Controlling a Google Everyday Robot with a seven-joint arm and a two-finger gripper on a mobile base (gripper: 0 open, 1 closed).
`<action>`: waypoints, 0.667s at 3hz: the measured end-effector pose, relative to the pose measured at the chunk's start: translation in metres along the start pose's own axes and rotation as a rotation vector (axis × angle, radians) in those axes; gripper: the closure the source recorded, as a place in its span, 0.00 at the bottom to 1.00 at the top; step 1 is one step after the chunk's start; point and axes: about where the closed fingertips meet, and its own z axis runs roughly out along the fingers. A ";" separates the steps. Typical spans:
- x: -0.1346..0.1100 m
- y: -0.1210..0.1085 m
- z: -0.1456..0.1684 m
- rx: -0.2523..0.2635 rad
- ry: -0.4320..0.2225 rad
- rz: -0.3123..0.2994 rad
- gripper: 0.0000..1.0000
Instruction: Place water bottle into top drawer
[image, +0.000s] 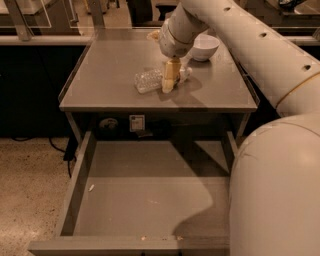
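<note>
The water bottle lies on its side on the flat grey cabinet top, its white cap pointing right. My gripper reaches down from the arm at the top right and sits right over the bottle's middle, hiding the label band. The top drawer is pulled out wide below the cabinet top. Its flat grey bottom is bare apart from small specks.
A white bowl stands on the cabinet top behind the gripper. My own white arm and body fill the right side and cover the drawer's right corner. Speckled floor lies to the left. Dark furniture stands behind the cabinet.
</note>
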 end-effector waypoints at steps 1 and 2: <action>0.000 0.000 0.000 0.000 0.000 0.000 0.00; 0.014 -0.013 0.026 -0.026 0.043 -0.012 0.00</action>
